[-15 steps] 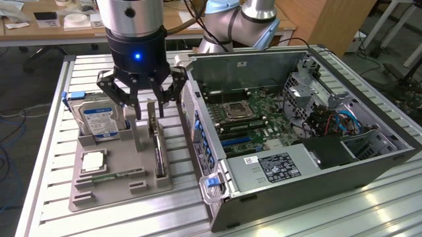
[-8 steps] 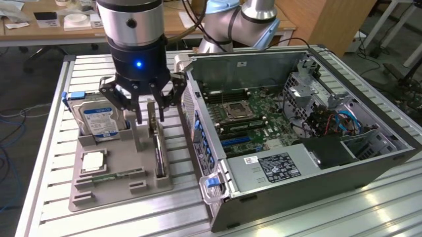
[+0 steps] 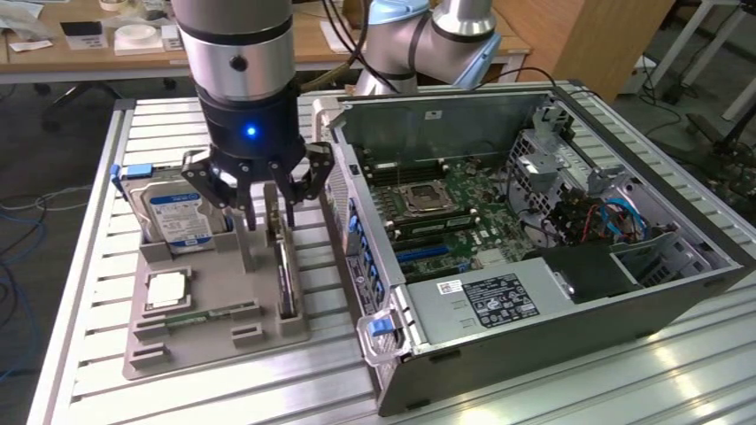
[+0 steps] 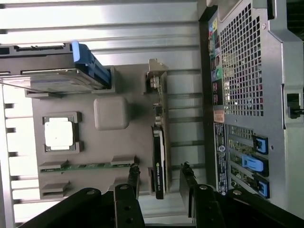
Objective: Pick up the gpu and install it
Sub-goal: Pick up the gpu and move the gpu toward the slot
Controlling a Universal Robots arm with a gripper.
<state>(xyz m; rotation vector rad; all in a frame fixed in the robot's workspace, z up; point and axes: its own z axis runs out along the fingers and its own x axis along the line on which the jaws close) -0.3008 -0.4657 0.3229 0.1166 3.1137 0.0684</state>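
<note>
Slots in a grey tray [image 3: 177, 359] are holding the gpu [image 3: 285, 283] upright on its long edge. Reading the exterior view as a clock face, the card is running along the tray's three o'clock side. In the wrist view its dark face is showing edge-on, and its silver bracket [image 4: 156, 71] is sitting at the end farther from the fingers [image 4: 134, 175].

Those fingers are standing wide apart and straddling the card, one on each face. A clear gap is showing on both sides, so they are gripping nothing. In the exterior view they are hanging over the card's twelve o'clock end, below the arm's blue-lit wrist [image 3: 248, 131].

Other parts are sharing the tray:
- A hard drive [image 3: 177, 212] with a blue-and-white label is standing at ten o'clock from the card.
- A square processor [image 3: 165, 289] is lying flat at nine o'clock.
- A narrow green memory stick [image 3: 219, 312] is lying at eight o'clock.

Just beside the tray, at three o'clock, a computer case [image 3: 614, 301] is lying on its side with its panel off, exposing the motherboard [image 3: 455, 208]. Tray and case are both resting on a slatted metal table [image 3: 142, 133].
</note>
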